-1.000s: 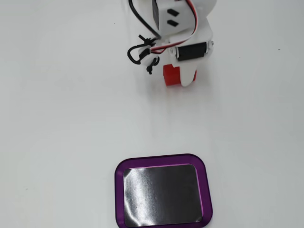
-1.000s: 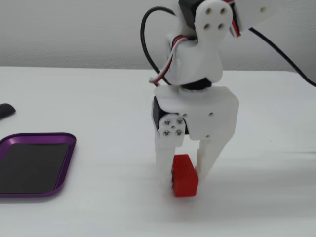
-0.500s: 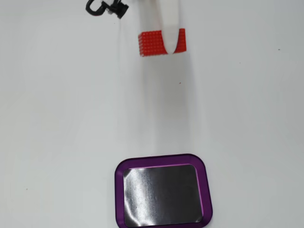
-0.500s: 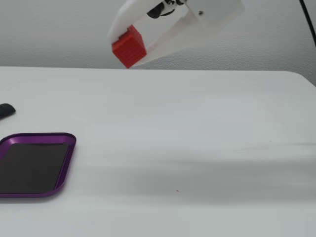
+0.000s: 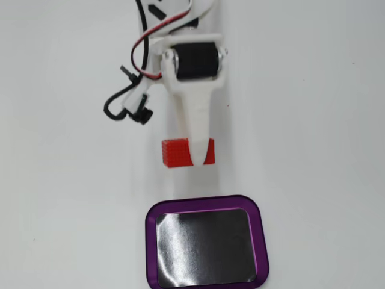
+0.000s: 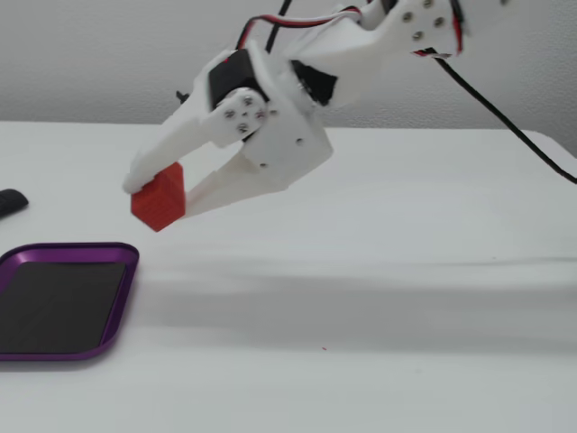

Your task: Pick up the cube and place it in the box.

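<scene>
The red cube (image 5: 175, 153) is a small bumpy block held between my white gripper's (image 5: 197, 158) two fingers. In a fixed view from the side the cube (image 6: 160, 202) hangs clear above the white table, clamped in the gripper (image 6: 160, 197). The box (image 5: 206, 283), a purple-rimmed tray with a glossy black floor, lies below the gripper in a fixed view from above, and at the lower left (image 6: 122, 298) in the side view. The cube is short of the tray, not over its floor.
Black and red cables (image 5: 129, 99) trail beside the arm's wrist motor (image 5: 195, 60). A small dark object (image 6: 9, 202) lies at the left edge of the side view. The table is plain white.
</scene>
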